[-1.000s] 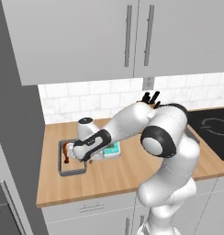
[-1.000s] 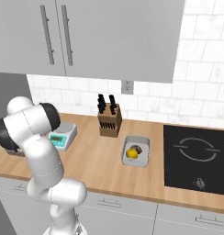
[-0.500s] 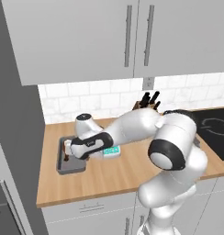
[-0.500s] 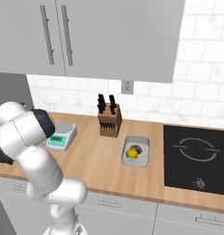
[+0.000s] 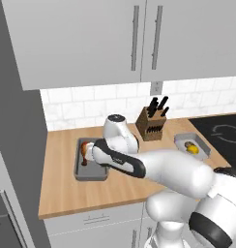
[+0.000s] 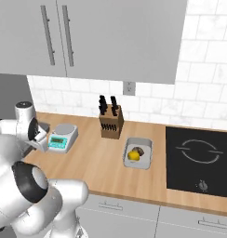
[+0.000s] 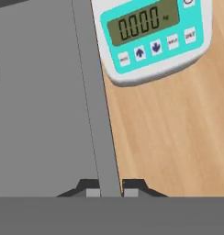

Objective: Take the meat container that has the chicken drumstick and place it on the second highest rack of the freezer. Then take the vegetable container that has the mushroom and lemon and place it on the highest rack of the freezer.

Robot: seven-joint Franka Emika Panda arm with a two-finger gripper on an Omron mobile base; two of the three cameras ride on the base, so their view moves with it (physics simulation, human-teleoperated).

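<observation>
Straddling the meat container's (image 7: 49,92) thin rim, the gripper (image 7: 110,189) pinched narrowly there; the rigid, light tray seemed prone to tilting.

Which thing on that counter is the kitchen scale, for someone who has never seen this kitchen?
Find the wooden counter under the grey wall cabinets, then the knife block by the tiled wall. Left of it lies the kitchen scale: low, white, with a turquoise panel and digital readout, unlike the open tray holding a lemon.

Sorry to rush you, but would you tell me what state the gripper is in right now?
Gripper: shut on the rim of the meat container, one finger on each side of its wall, beside the kitchen scale.
</observation>
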